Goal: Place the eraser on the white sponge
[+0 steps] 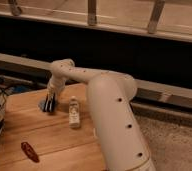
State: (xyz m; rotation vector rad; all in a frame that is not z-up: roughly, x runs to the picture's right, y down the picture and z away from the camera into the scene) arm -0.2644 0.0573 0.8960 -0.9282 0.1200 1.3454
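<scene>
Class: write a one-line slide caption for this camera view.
Gripper lowered over blue eraser on wooden table, small bottle alongside.

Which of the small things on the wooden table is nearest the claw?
The blue eraser, right by the claw; the small bottle stands farther right, the dark red object far nearer the camera.

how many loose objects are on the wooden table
3: a blue eraser under the gripper at the far left, a small bottle mid-table, a dark red object near the front. Others may be hidden.
</scene>
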